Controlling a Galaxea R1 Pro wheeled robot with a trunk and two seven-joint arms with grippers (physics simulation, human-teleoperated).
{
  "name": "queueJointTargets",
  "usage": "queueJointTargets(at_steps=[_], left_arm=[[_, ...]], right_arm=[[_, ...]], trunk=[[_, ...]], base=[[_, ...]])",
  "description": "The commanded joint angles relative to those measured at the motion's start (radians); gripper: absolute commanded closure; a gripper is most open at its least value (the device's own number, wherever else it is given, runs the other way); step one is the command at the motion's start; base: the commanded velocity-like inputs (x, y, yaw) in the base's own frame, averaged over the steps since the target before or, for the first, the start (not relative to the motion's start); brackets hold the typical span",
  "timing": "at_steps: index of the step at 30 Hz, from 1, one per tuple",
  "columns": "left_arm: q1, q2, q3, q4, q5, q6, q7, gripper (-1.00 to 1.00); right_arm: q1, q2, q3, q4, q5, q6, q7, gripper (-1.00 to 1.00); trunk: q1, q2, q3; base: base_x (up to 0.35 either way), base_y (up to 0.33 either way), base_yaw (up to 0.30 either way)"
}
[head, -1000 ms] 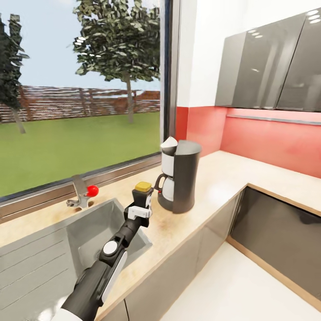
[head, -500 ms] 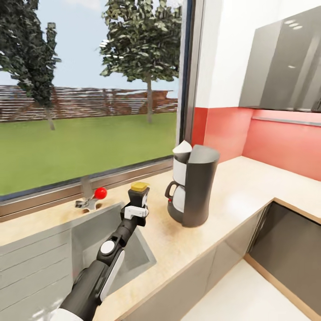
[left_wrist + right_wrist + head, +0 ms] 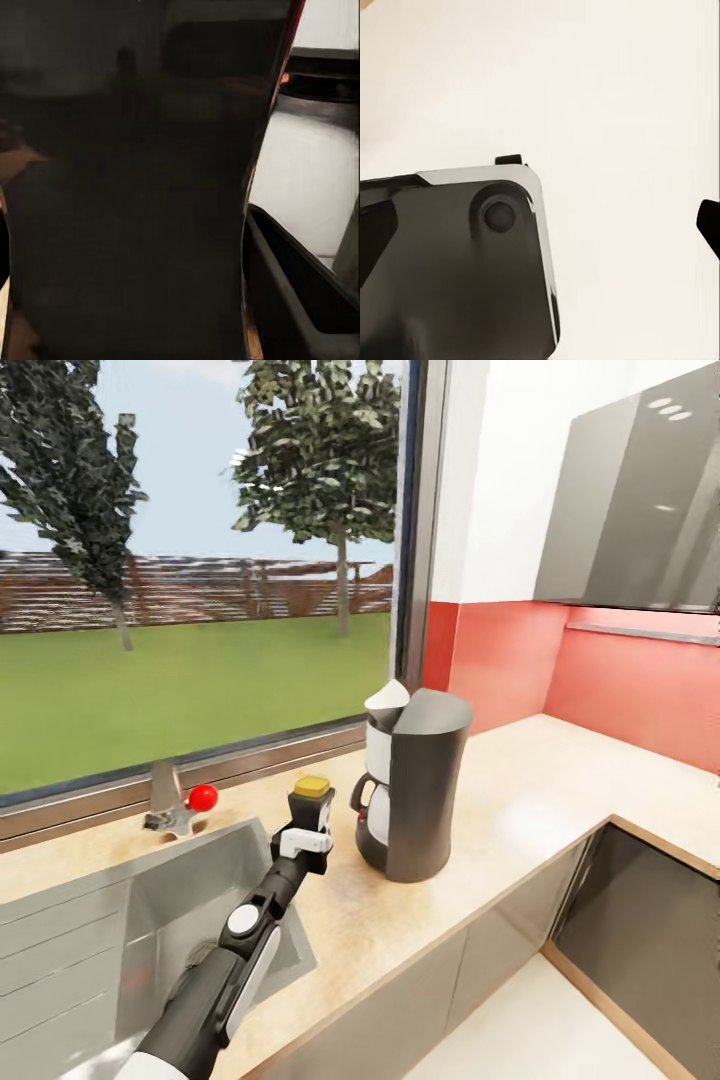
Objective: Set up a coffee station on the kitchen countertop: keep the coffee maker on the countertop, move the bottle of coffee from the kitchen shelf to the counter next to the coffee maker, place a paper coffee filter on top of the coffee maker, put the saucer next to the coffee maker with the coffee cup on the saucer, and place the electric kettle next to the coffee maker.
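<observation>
Coffee bottle (image 3: 311, 807), dark with a yellow cap, stands upright in my left gripper (image 3: 303, 838), whose fingers are clamped on its lower body. I see it at the countertop (image 3: 520, 790) level, just right of the sink (image 3: 150, 920) and just left of the coffee maker (image 3: 412, 784); I cannot tell whether its base touches the surface. My left wrist view is filled by the bottle's dark side. A white paper filter (image 3: 388, 696) sits in the top of the coffee maker. Farther back, a faucet (image 3: 168, 806) with a red knob (image 3: 203, 797) stands by the window. My right gripper's state I cannot tell; its wrist view shows pale floor.
</observation>
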Motion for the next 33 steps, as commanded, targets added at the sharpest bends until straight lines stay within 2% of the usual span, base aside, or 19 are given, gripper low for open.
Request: queueJointTargets(at_steps=[1,6,8,16,33], left_arm=[[-0.001,0.000,0.001,0.009,0.003,-0.002,-0.002,1.00],[0.028,0.001,0.013,0.038,0.011,-0.027,0.008,1.00],[0.039,0.001,0.002,0.026,0.008,-0.016,-0.001,1.00],[0.080,0.000,-0.002,-0.006,0.005,0.014,0.009,1.00],[0.082,-0.001,-0.002,-0.005,0.005,0.009,0.035,1.00]], right_arm=[[-0.001,-0.002,-0.003,0.001,-0.001,-0.004,0.001,-1.00],[-0.001,-0.001,-0.004,-0.002,0.001,-0.005,0.000,-1.00],[-0.001,-0.004,-0.003,-0.001,0.002,-0.006,0.000,-1.00],[-0.001,-0.014,-0.003,-0.001,0.003,-0.007,0.001,-1.00],[-0.001,-0.012,-0.003,0.000,0.003,-0.005,0.001,-1.00]], trunk=[[0.001,-0.003,-0.002],[0.001,-0.003,-0.002],[0.001,-0.003,-0.002],[0.001,-0.003,-0.002],[0.001,-0.003,-0.002]], base=[[0.001,-0.228,0.000],[0.000,0.000,0.000],[0.000,0.000,0.000],[0.000,-0.089,0.024],[0.017,-0.259,0.267]])
